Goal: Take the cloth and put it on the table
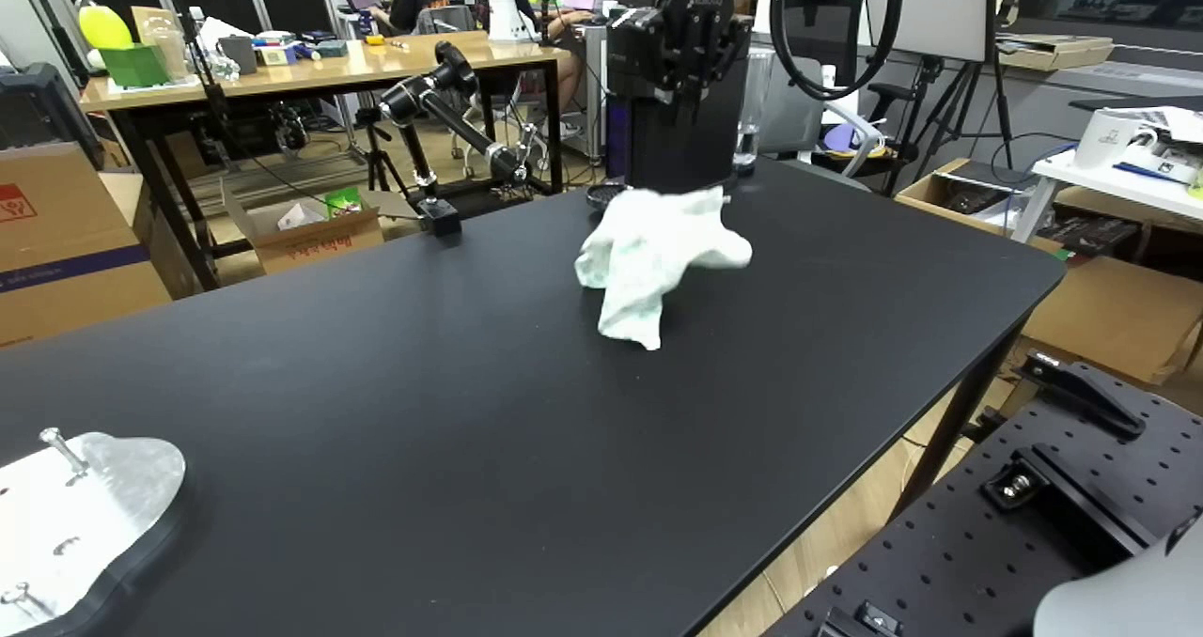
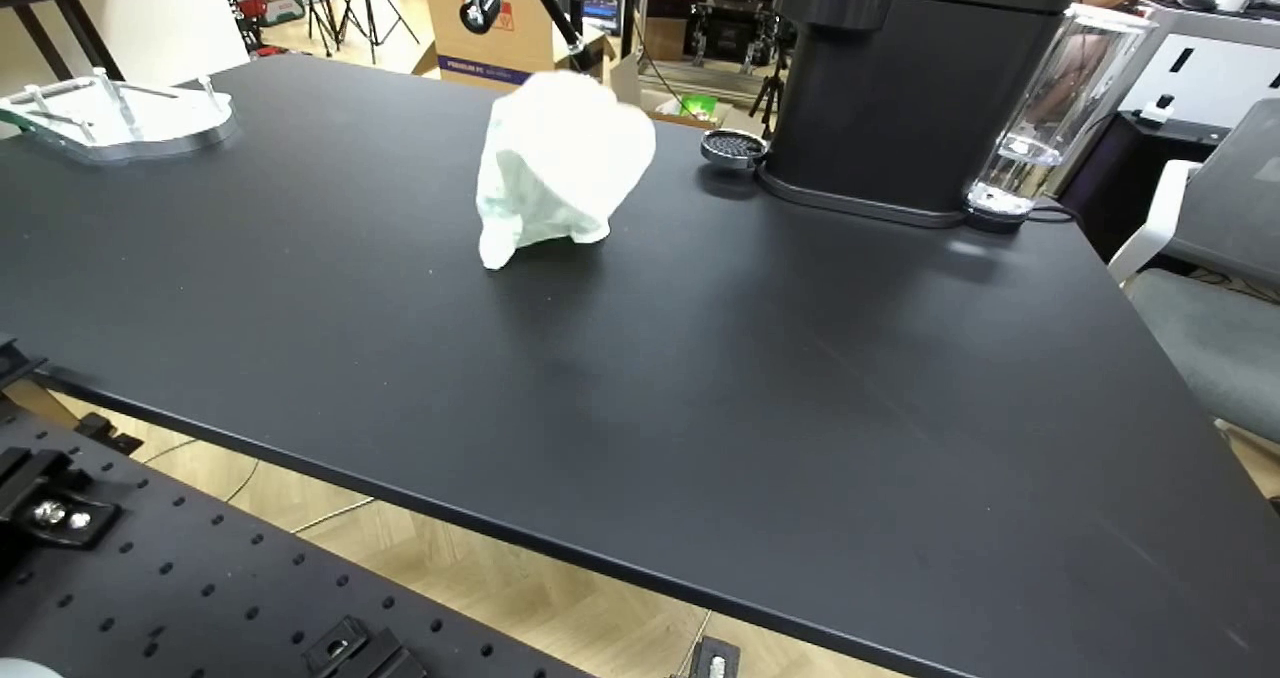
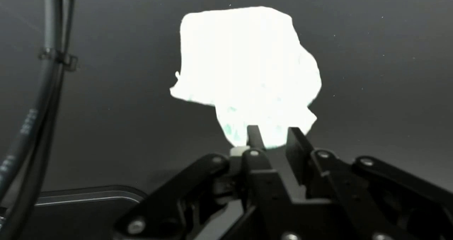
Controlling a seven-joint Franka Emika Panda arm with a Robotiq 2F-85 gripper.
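A crumpled white cloth with faint green marks shows in both exterior views (image 1: 658, 252) (image 2: 560, 163). It is bunched up at the black table (image 1: 423, 430), and I cannot tell whether all of its underside touches the surface. In the wrist view the cloth (image 3: 244, 59) lies beyond my fingertips, overexposed to plain white. My gripper (image 1: 689, 101) hangs above the cloth, apart from it, and points down. In the wrist view my gripper (image 3: 273, 128) has a gap between its two fingers, with nothing between them. The gripper is out of view in an exterior view that shows the table's near edge (image 2: 640, 578).
A black coffee machine (image 2: 900, 108) stands near the cloth, with a round drip tray (image 2: 735, 148) and a clear water tank (image 2: 1020, 148). A metal plate with upright bolts (image 1: 103, 496) lies at the table's far end. A black jointed stand (image 1: 437, 101) is clamped to the edge.
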